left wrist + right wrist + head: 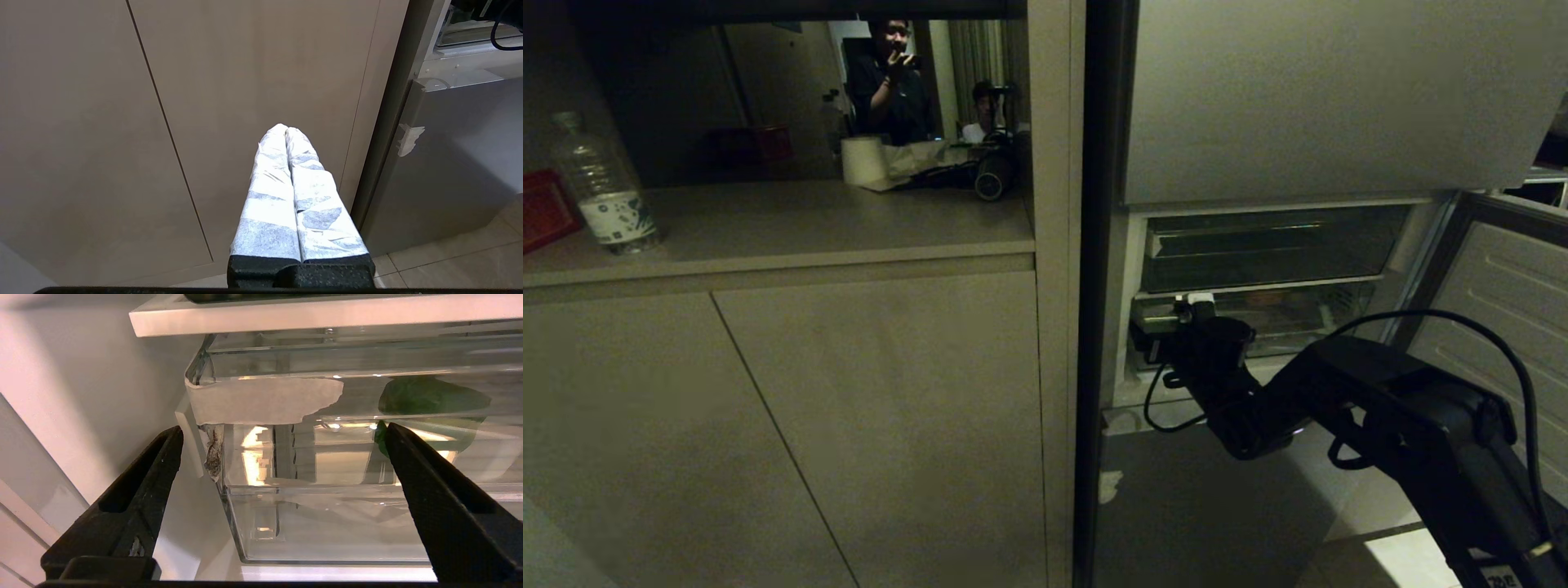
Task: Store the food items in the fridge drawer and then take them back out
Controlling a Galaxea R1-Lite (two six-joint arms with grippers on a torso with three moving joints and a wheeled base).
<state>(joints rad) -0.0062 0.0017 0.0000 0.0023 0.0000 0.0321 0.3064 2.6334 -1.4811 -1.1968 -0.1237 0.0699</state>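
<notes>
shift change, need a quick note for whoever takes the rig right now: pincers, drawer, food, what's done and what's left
Right pincer: open, empty, at the left end of the fridge drawer, not touching it.
Left pincer: shut, empty, parked by the cabinet.
Drawer: looks pushed in under the shelf; a green item shows through its clear front.
Done: at least one item stored.
Left: pull the drawer out, take the food back out.

— Where's the right arm?
— The black, cable-draped right arm reaches forward from the lower right, its right gripper (282, 457) level, black fingers (143, 486) spread wide, nothing between them.
— And the left?
— The left gripper (286, 131) points ahead, its white-wrapped fingers (269, 196) pressed together, holding nothing.
</notes>
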